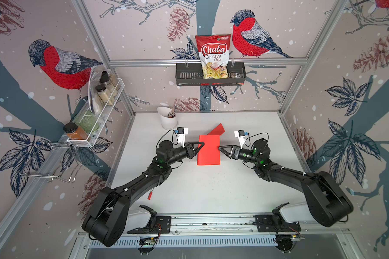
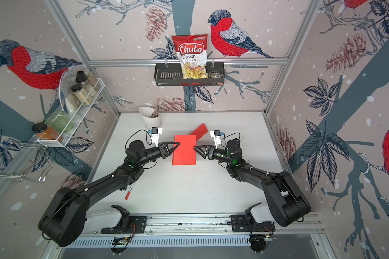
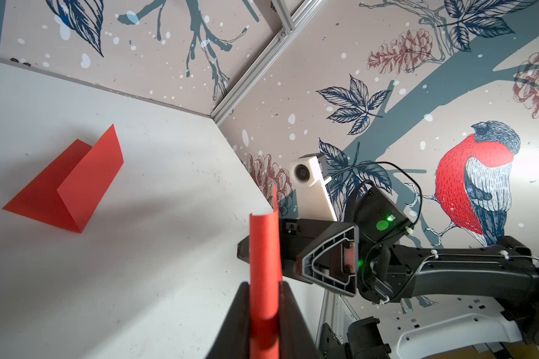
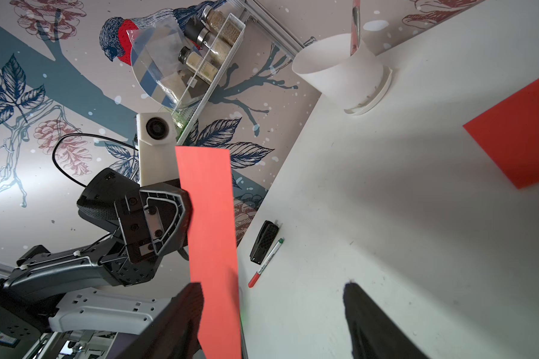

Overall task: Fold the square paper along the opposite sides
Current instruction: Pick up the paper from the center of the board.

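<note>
The square paper is red and shows as an upright rectangle in both top views, held off the white table. My left gripper is shut on its left edge. In the left wrist view the paper runs between the closed fingers and curls over at its far end. My right gripper stands open at the paper's right edge. The right wrist view has the paper beside one fingertip, with a wide gap to the other.
A second red folded paper lies on the table just behind. A white cup with utensils stands at the back left. A red-capped marker and a small black object lie near the left arm. Racks hang on the walls.
</note>
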You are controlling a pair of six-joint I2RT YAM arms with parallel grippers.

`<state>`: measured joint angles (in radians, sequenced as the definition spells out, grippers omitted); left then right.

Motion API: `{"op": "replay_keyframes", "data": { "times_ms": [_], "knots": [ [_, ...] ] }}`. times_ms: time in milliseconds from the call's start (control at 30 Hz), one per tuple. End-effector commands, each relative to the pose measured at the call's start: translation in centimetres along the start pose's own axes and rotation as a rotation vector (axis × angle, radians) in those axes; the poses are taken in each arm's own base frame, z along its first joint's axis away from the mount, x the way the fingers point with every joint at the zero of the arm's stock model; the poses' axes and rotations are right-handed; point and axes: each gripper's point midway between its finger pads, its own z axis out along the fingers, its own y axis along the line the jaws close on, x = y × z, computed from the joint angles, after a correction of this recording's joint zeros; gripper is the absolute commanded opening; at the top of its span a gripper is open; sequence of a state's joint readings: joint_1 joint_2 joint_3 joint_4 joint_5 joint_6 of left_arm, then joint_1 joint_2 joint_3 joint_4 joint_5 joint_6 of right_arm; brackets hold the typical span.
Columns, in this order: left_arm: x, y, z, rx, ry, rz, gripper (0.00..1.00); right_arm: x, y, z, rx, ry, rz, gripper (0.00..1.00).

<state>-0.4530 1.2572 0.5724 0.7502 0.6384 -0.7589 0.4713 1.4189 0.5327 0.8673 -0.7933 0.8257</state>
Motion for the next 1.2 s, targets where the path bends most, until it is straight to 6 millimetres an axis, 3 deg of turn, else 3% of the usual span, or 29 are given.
{"op": "replay_keyframes", "data": {
  "times_ms": [0, 133, 533, 833, 1000, 1167],
  "knots": [
    [-0.7, -0.9, 0.0, 0.045, -0.023, 0.022, 0.19, -0.2, 2.7, 0.4, -0.124, 0.017, -0.032, 0.65],
    [-0.3, -0.2, 0.2, 0.032, -0.013, 0.013, 0.19, 0.6, 3.7, 0.7, -0.173, 0.048, -0.03, 0.53],
    [-0.5, 1.0, 0.0, -0.01, -0.028, 0.019, 0.23, 0.5, 3.6, 0.2, -0.165, 0.045, -0.01, 0.0],
    [-2.4, 0.6, -0.8, 0.03, -0.051, -0.002, 0.65, -2.4, 5.2, 0.1, -0.076, 0.054, -0.109, 0.0],
    [-2.2, -0.8, -0.9, 0.136, -0.027, -0.039, 0.77, -4.0, 7.0, -0.4, -0.042, 0.073, -0.181, 0.0],
    [-1.6, -1.4, -1.2, 0.189, -0.014, -0.059, 0.8, -4.9, 8.6, -0.9, -0.042, 0.08, -0.231, 0.0]
  ]
}}
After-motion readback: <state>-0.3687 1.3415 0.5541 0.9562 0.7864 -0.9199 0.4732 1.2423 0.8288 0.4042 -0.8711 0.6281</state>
